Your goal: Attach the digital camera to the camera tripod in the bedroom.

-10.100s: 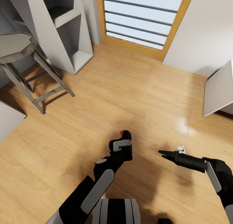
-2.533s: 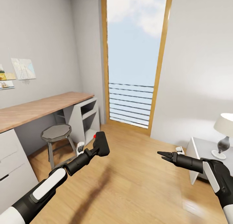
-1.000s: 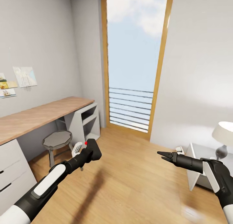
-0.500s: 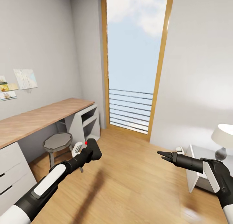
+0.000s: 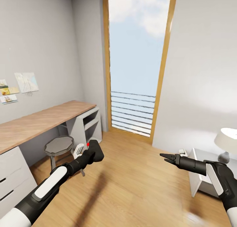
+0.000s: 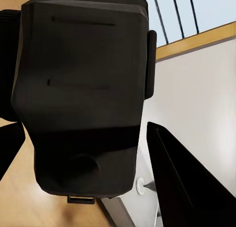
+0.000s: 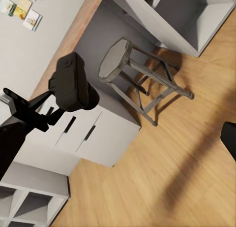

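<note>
The digital camera [image 5: 94, 151], a chunky black body with a small red dot, is held up in front of me at the left. My left gripper [image 5: 86, 155] is shut on it. In the left wrist view the camera [image 6: 83, 89] sits between the two dark fingers [image 6: 182, 182]. My right gripper [image 5: 163, 157] hovers at the right, open and holding nothing. The right wrist view looks across at the held camera [image 7: 73, 84] from the side. The camera tripod is out of view.
A wood-topped desk [image 5: 42, 117] with white drawers [image 5: 10, 177] runs along the left wall, with a grey stool [image 5: 59, 145] in front. A tall wood-framed window [image 5: 136, 72] is ahead. A white side table [image 5: 197, 163] with a lamp [image 5: 227, 140] stands at the right.
Since ten seconds ago the head view has risen from the floor to the room. The left arm has carried the camera lower and leftward since 2.5 s ago. Almost nothing moved in the last half second.
</note>
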You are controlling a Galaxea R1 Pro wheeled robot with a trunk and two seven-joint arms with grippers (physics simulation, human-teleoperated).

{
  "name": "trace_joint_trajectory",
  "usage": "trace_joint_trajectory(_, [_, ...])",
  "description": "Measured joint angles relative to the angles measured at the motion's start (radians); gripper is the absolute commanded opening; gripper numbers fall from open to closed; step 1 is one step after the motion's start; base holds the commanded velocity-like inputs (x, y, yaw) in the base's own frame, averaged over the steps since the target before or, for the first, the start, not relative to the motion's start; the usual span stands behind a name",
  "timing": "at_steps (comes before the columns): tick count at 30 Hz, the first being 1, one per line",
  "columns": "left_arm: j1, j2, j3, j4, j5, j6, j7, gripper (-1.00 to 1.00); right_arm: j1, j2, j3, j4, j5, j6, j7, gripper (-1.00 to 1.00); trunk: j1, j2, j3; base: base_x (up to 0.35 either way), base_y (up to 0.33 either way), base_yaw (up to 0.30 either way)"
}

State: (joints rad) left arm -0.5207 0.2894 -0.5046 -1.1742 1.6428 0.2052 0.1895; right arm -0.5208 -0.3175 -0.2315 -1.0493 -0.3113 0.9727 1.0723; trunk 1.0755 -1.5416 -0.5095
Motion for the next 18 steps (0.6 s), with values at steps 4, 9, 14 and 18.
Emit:
trace_joint_trajectory(4, [0.0, 0.0, 0.0, 0.001, -0.001, 0.0, -0.001, -1.0, 0.0, 0.001, 0.002, 0.0, 0.003, -0.01, -0.044, 1.0, -0.015, 0.028, 0.013, 0.0, 0.0, 0.0])
trace_joint_trajectory(9, [0.0, -0.002, -0.001, 0.002, -0.002, 0.0, -0.001, -1.0, 0.0, 0.001, 0.002, 0.0, 0.002, -0.029, -0.097, 1.0, -0.035, 0.063, 0.028, 0.0, 0.0, 0.0])
trace_joint_trajectory(14, [0.0, -0.005, -0.002, 0.009, -0.004, 0.0, -0.001, -1.0, 0.0, 0.003, 0.002, 0.0, 0.003, -0.041, -0.128, 1.0, -0.054, 0.098, 0.044, 0.0, 0.0, 0.0])
trace_joint_trajectory(18, [0.0, -0.014, -0.001, 0.011, -0.006, 0.0, 0.0, -1.0, 0.0, 0.004, 0.002, 0.0, 0.004, -0.059, -0.163, 1.0, -0.069, 0.126, 0.056, 0.0, 0.0, 0.0])
